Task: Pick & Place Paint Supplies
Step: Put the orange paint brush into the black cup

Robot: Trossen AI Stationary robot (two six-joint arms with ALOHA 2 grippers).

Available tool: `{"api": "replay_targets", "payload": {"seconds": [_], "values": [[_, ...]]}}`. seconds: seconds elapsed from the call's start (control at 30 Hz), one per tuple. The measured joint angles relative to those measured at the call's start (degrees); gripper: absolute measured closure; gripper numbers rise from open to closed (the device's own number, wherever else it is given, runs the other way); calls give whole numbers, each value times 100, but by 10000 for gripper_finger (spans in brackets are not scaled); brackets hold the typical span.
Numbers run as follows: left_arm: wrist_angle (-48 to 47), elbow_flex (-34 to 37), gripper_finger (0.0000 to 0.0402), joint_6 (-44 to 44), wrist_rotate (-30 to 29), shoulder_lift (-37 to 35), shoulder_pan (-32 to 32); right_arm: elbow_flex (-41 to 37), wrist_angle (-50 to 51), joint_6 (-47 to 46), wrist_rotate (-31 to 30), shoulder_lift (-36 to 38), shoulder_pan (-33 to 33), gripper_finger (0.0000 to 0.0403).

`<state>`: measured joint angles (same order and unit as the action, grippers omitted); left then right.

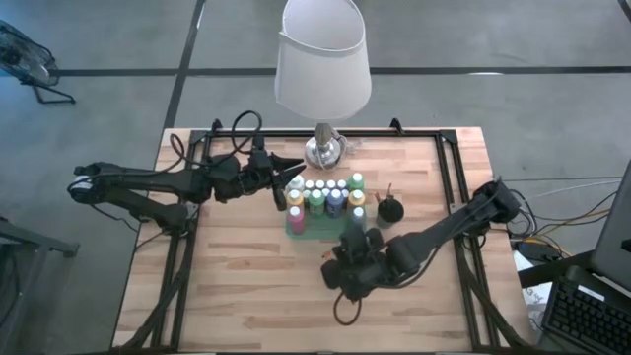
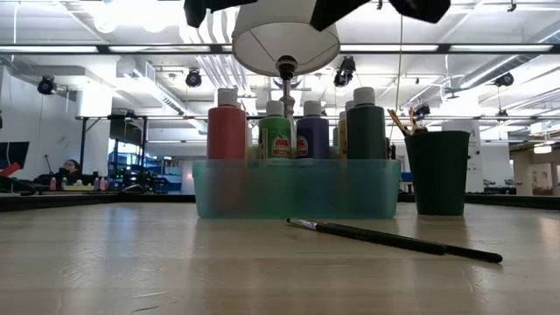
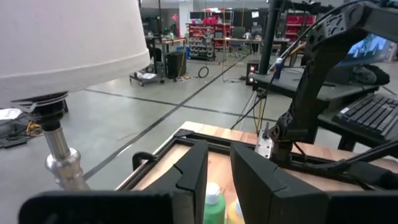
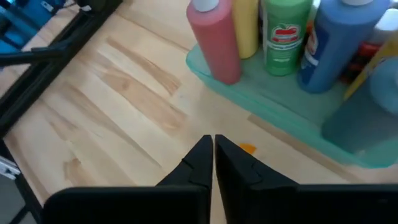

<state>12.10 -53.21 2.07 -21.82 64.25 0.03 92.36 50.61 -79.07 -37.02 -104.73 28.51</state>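
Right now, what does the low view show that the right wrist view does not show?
Only the low view shows the paintbrush lying on the table, the black cup holding brushes, and the lamp. Both views show the right gripper, shut and empty above the wood. Both show the teal tray with the red bottle and the green bottle standing in it.

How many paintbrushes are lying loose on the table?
1: a dark paintbrush lies flat on the table in front of the teal tray. A few more stand in the black cup; others may be hidden.
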Motion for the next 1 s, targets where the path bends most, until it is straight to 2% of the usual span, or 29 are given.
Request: {"api": "replay_targets", "payload": {"seconds": [0.4,0.77,1.0], "values": [[-62,0,326,-160,-5,0,0,-12,-212,-371,97,-671,-61,285],[-137,0,326,-242,7,0,0,22,-153,-1691,147,-1166,-167,210],[-176,0,326,-250,9,0,0,16,-261,-1783,145,-1394,-216,177]]}}
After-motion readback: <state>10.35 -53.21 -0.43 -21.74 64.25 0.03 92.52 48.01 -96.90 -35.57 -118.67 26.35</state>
